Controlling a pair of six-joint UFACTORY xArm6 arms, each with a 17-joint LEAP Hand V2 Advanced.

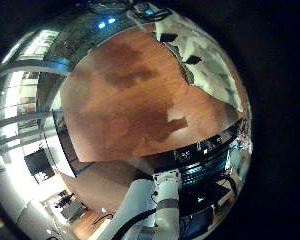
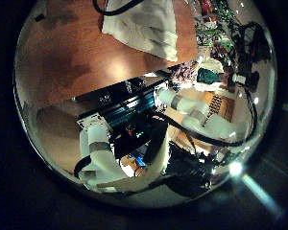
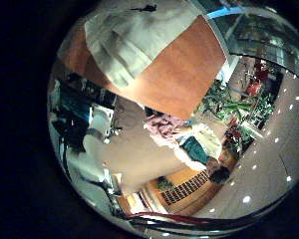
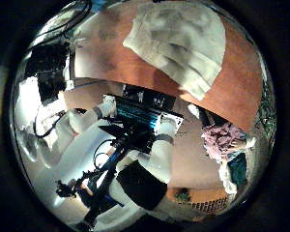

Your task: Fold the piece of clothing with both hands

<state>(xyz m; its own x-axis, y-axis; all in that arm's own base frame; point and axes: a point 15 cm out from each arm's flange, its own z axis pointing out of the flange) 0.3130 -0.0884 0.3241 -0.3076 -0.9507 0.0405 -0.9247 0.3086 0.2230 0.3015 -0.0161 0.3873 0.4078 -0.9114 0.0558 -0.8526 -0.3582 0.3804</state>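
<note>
Garment point(image 4: 180, 43) flat on table point(image 4: 232, 92); long axis unclear

Strong fisheye curvature bends every palm view into a dark-rimmed circle, stretching whatever sits near the rim. Glare pools on the wooden table point(image 2: 86, 57) beside the pale garment point(image 4: 179, 43), and soft dark shadow patches cross the tabletop. Ceiling lamps beyond the table burn as bright dots; windows past its far edge wash out white.
</note>
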